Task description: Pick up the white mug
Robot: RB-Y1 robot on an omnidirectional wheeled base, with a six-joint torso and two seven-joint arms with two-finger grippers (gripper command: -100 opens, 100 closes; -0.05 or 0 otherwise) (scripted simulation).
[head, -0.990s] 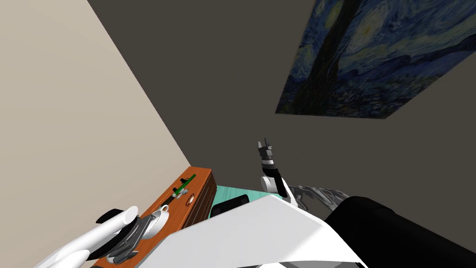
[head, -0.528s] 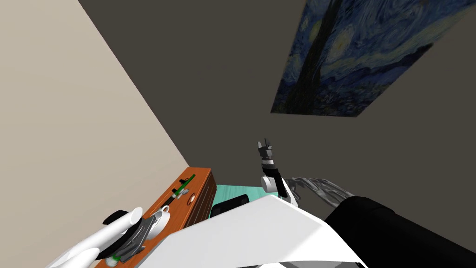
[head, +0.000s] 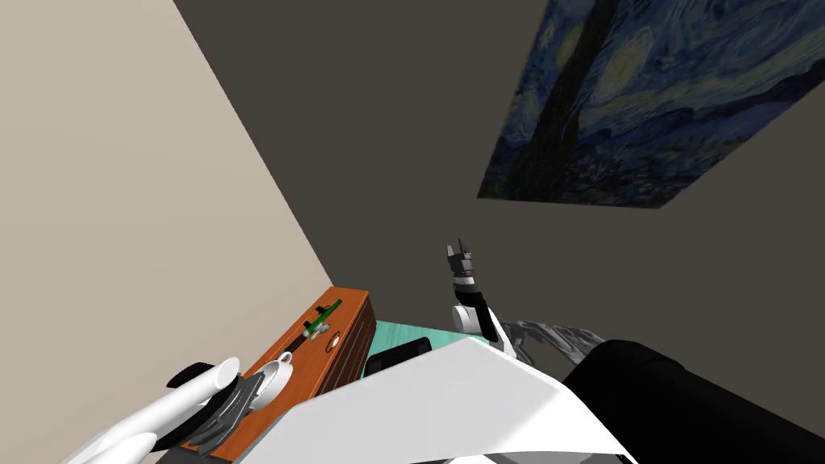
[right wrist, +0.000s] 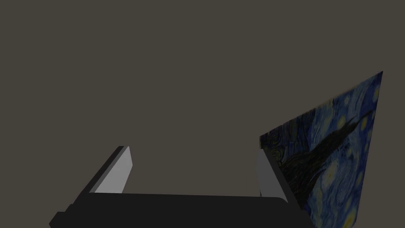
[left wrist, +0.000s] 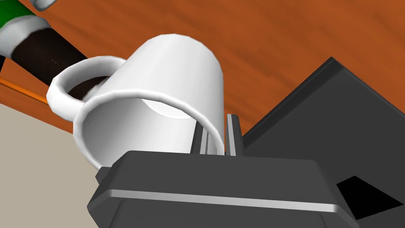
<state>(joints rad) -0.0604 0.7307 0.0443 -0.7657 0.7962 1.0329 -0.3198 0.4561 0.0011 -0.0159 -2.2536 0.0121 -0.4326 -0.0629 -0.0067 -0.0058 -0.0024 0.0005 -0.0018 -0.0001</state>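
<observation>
White mug (left wrist: 178, 71) sitting in the left tool's (left wrist: 217, 139) pinch over the brown wooden desk (left wrist: 296, 39)

The left tool is holding the mug's wall in a narrow pinch. One of its fingers (left wrist: 232, 134) is lying outside the rim and the other inside, on the side away from the handle (left wrist: 59, 93). The mug's mouth is facing back toward the tool's dark body, so its long axis is running almost along the tool's reach rather than across it. The handle is pointing toward a dark bottle with a green band (left wrist: 39, 45), which is lying farther along the desk.

In the head view the mug is sitting at the desk's near end, with the left arm reaching down over it. I cannot tell whether its base is resting on the desk or hanging just clear. The right tool (right wrist: 193, 170) is standing wide open, raised well away from the desk.

The left arm is plainly the nearer one. I am judging the coming move to be a lift straight off the desk, and this one-sided rim hold is likely risking a swing or slip.
</observation>
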